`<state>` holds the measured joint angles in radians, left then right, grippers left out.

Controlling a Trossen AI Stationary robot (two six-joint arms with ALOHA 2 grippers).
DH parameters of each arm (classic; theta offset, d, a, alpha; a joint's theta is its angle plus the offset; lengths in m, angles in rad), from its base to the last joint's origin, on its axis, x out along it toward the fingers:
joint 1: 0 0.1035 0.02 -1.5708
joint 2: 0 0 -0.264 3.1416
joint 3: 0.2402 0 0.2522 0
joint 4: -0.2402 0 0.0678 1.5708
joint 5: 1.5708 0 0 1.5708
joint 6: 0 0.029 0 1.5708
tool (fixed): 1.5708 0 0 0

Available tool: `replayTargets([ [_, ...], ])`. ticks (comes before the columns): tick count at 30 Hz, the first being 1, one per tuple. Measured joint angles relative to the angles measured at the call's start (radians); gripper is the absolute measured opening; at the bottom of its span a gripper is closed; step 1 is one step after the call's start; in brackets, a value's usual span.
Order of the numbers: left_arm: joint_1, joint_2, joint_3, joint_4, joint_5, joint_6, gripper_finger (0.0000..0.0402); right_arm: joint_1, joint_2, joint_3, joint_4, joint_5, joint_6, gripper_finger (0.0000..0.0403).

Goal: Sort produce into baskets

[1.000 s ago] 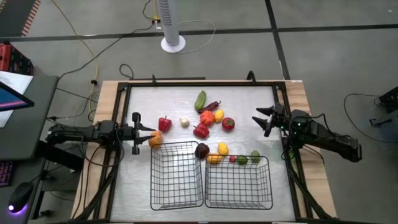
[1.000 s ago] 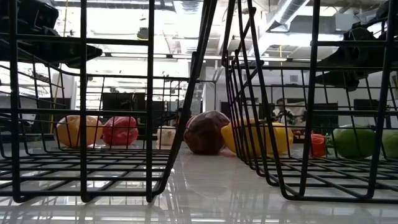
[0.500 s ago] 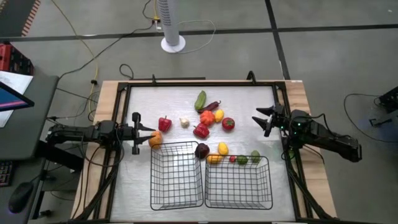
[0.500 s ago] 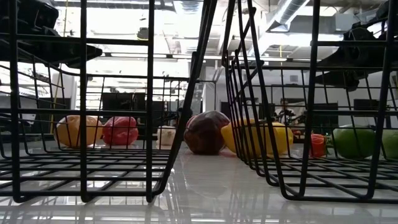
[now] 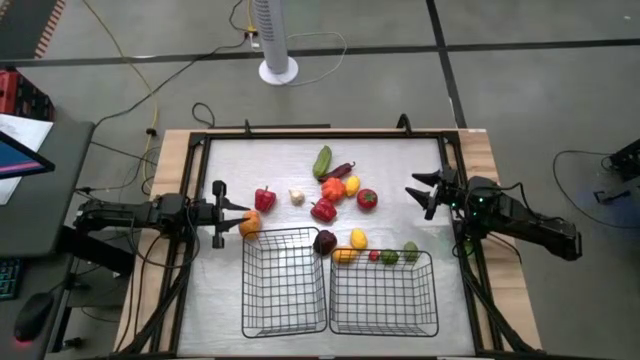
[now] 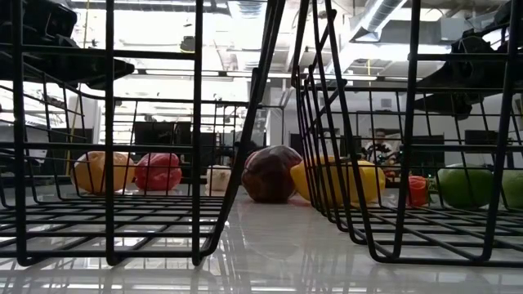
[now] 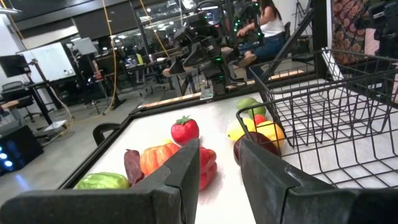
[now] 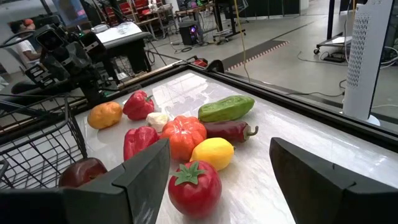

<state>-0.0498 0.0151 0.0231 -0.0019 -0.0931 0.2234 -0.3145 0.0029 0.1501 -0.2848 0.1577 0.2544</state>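
The produce lies on the white table beyond two black wire baskets, the left one (image 5: 245, 285) and the right one (image 5: 434, 295). In the middle are a green cucumber (image 5: 322, 160), a tomato (image 5: 367, 199), two red peppers (image 5: 264, 198) (image 5: 323, 210), garlic (image 5: 296, 197) and a lemon (image 5: 352, 184). A dark purple piece (image 5: 325, 241), a lemon (image 5: 358, 238) and limes (image 5: 389, 257) lie by the baskets' far sides. My left gripper (image 5: 243, 210) hovers beside an orange (image 5: 249, 224), open by a narrow gap and empty. My right gripper (image 5: 415, 192) is wide open and empty, right of the tomato.
A black frame (image 5: 300, 135) runs round the table. A white fan stand (image 5: 277, 68) is on the floor beyond the far edge. Bare table lies between the produce and the far rail. A person (image 7: 267, 25) sits in the room beyond.
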Motion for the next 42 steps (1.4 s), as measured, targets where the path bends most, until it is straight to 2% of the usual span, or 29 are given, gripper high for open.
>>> replayTargets([
  [40, 0.000, 0.000, 0.000, 0.008, 0.000, 0.001, 0.0101, 0.000, 0.000, 0.000, 0.000, 0.000, 0.000, 0.0301],
  [42, 0.000, 0.000, 0.000, 0.032, 0.000, 0.037, 0.0101, 0.000, 0.000, 0.000, 0.000, 0.000, 0.000, 0.0301],
])
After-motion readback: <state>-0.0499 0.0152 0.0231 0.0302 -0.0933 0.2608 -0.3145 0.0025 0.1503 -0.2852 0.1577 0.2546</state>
